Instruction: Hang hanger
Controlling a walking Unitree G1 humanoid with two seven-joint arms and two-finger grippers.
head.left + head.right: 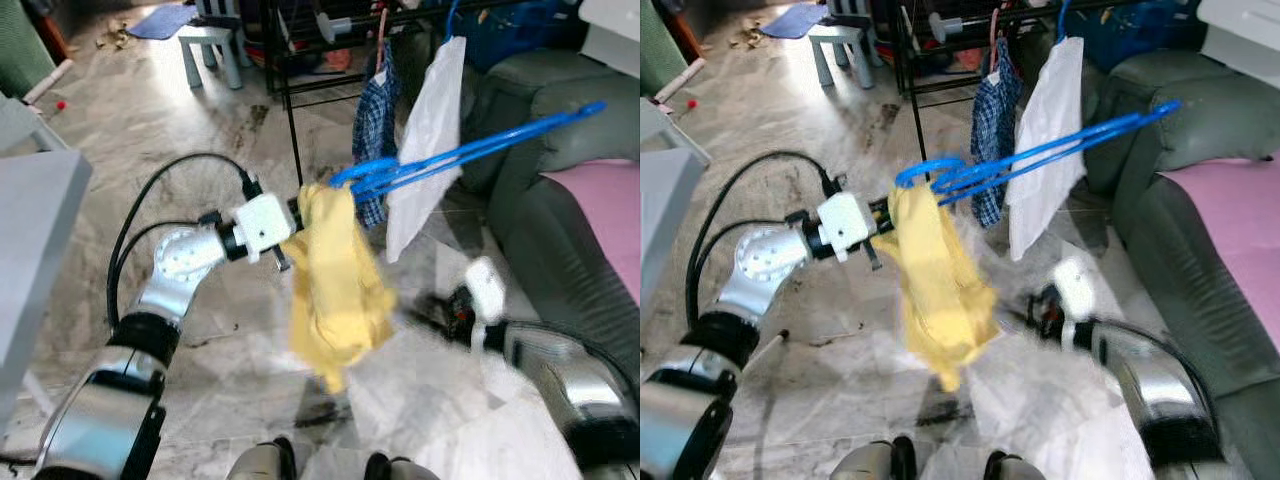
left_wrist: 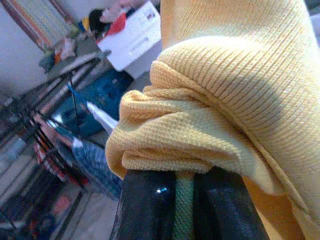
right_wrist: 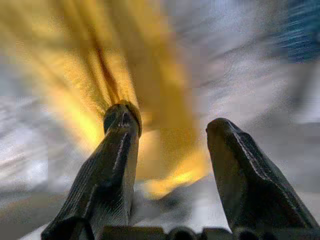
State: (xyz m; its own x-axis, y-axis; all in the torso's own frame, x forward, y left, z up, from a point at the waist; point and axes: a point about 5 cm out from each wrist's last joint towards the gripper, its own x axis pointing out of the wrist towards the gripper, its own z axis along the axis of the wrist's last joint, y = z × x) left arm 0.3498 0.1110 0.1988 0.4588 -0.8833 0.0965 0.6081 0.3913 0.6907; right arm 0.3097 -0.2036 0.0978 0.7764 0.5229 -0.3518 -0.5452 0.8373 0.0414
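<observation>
Head views: left gripper (image 1: 296,232), raised at mid-scene, jaws closed on the bunched top of a yellow cloth (image 1: 335,285) draped on a blue hanger (image 1: 470,152); the hanger slants up toward the grey sofa (image 1: 560,230). Behind it, a black rack (image 1: 290,80) carries a checked shirt (image 1: 373,130) and a white garment (image 1: 425,150). Right gripper (image 1: 425,305) low beside the cloth, blurred.

Left wrist view: dark jaws pressed together under folded yellow fabric.

Right wrist view: jaws spread wide, holding nothing; yellow cloth blurred beyond.
</observation>
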